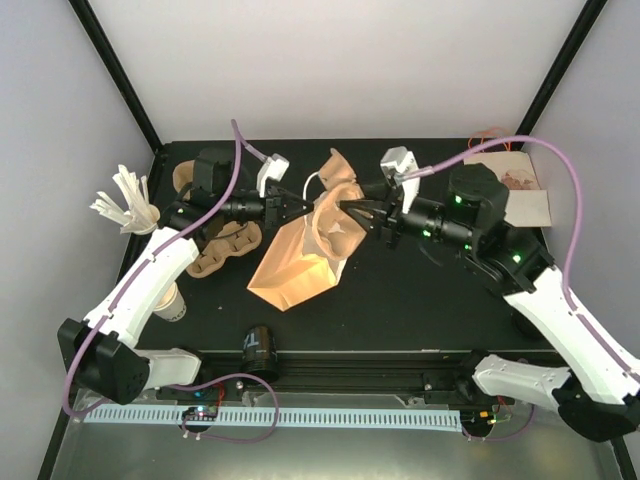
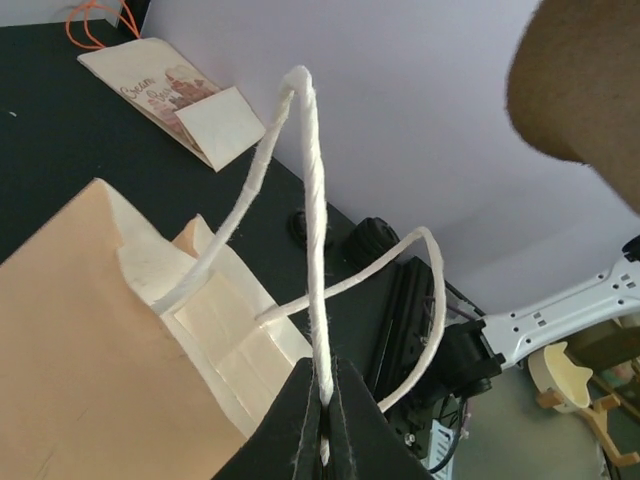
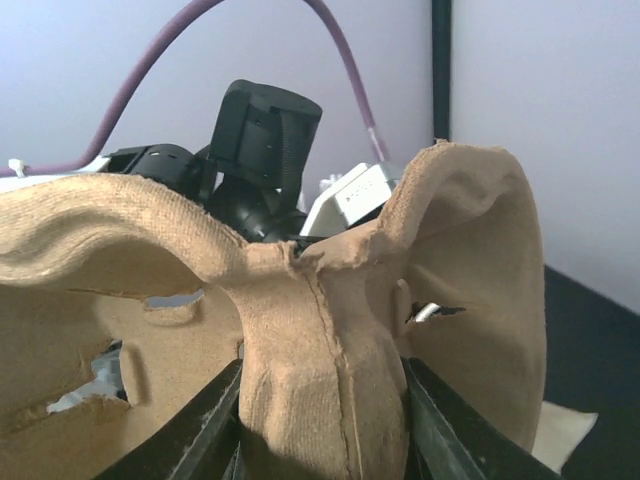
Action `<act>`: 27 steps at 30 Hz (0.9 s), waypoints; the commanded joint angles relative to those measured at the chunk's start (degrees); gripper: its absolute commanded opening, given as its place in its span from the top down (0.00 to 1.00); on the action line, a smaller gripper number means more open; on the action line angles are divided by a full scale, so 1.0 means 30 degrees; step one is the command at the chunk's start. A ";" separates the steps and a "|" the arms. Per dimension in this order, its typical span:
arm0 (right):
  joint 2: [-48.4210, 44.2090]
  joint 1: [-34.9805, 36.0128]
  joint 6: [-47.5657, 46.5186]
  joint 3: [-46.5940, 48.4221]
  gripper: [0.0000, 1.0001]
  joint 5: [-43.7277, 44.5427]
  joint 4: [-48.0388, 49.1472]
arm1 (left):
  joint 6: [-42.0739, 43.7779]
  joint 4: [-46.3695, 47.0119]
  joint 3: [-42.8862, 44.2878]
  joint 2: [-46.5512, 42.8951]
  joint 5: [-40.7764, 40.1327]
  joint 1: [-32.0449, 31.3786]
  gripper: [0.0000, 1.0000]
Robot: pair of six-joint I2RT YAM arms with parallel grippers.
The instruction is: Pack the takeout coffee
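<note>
A tan paper bag [image 1: 290, 265] stands tilted at the table's middle, its mouth toward the back. My left gripper [image 1: 303, 207] is shut on the bag's white rope handle [image 2: 312, 200] and holds it up; the bag's wall [image 2: 90, 350] fills the lower left of the left wrist view. My right gripper [image 1: 346, 211] is shut on the centre post of a brown pulp cup carrier [image 3: 320, 330], held just over the bag's mouth. Its fingers [image 3: 195, 435] press the post from both sides. A white paper cup [image 1: 171, 303] stands by the left arm, partly hidden.
A second pulp carrier [image 1: 226, 250] lies left of the bag. White stirrers [image 1: 125, 203] stick up at the far left. A flat printed paper bag [image 1: 525, 195] lies at the back right. A black cylinder sits at the front edge.
</note>
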 commanded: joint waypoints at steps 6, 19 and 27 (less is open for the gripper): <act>0.2787 -0.2569 0.6187 0.0107 0.61 -0.8036 0.2574 | 0.0917 0.0157 0.0489 -0.0824 -0.1299 -0.0025 0.98; 0.5519 -0.4269 0.2813 0.1190 0.59 -1.2322 -0.2169 | 0.1101 0.0655 0.0717 -0.0739 -0.0553 -0.0025 0.99; 0.5347 -0.5043 0.1362 0.0263 0.60 -1.1502 -0.4902 | 0.1714 -0.0128 0.2476 0.0341 0.0292 -0.0047 0.98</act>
